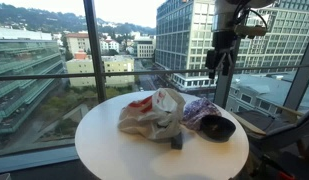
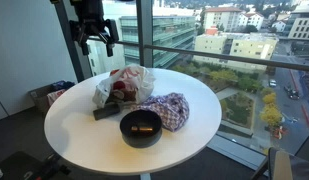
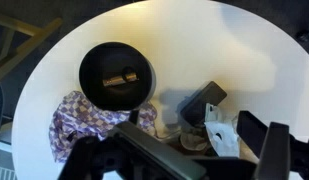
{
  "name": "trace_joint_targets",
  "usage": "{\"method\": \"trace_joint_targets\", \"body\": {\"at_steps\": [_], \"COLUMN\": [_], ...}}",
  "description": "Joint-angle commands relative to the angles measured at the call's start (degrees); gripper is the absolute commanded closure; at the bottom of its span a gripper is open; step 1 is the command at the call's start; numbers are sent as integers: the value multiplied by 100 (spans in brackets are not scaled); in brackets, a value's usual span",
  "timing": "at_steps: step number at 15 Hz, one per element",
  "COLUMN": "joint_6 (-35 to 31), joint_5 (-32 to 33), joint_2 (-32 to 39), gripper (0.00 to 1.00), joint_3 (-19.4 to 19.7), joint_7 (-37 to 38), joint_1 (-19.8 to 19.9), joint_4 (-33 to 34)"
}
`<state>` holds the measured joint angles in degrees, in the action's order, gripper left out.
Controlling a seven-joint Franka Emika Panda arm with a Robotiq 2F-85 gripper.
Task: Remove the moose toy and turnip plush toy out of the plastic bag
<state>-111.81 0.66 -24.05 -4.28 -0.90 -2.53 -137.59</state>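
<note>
Tall windows are looking out over city buildings behind a round white counter [image 2: 79, 135], which is showing in both exterior views. At the far left of an exterior view, the end effector [image 2: 95, 38] is hanging well above the counter's rear edge, its fingers [image 2: 82, 40] standing spread wide apart and gripping nothing. Below it and a little to the right, a dark grey block [image 2: 102, 113] is lying on the counter, touching the near side of the plastic bag [image 2: 126, 84]. The bag is sitting crumpled toward the window side of the counter, and a reddish-brown plush shape [image 2: 118, 93] is showing inside its mouth, too small to tell which toy it is. Right of the bag and nearer the camera, a black bowl [image 2: 141, 128] is resting upright with a small yellowish item [image 2: 144, 128] lying in it. Farthest right, a purple patterned cloth [image 2: 170, 108] is lying bunched, touching the bowl's rim and just beside the bag.
</note>
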Motion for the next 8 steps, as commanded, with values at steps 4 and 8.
{"method": "trace_joint_targets", "body": {"at_steps": [4,8], "joint_6": [13,13], "joint_5": [16,16], "joint_2": [-13,-12], "gripper": [0,0], "joint_3": [35,35], "joint_7": [16,16], "joint_1": [-41,-41], "joint_4": [73,73]}}
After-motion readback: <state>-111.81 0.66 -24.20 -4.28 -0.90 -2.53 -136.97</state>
